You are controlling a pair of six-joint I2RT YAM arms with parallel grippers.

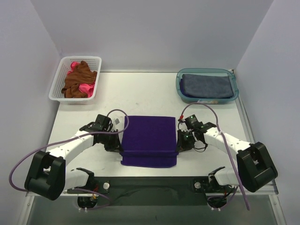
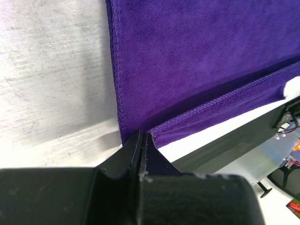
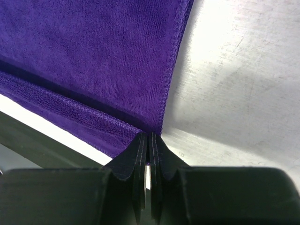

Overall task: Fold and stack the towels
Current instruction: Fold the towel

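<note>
A deep purple towel point(image 1: 149, 138) lies in the middle of the table, its upper layer folded over a lower layer that sticks out along the near edge. My left gripper point(image 1: 120, 146) is shut on the upper layer's left corner, and in the left wrist view the jaws point(image 2: 143, 133) pinch the hem of the purple towel point(image 2: 197, 61). My right gripper point(image 1: 179, 145) is shut on the right corner; the right wrist view shows the jaws point(image 3: 148, 135) closed on the purple towel point(image 3: 93, 56). A rust-brown towel point(image 1: 77, 79) and a pink towel point(image 1: 86, 87) lie crumpled together.
The white lattice basket point(image 1: 58, 86) with the crumpled towels stands at the back left. A teal tub point(image 1: 234, 89) at the back right holds a folded slate blue-grey towel point(image 1: 206, 86). The table's near edge runs just in front of the purple towel.
</note>
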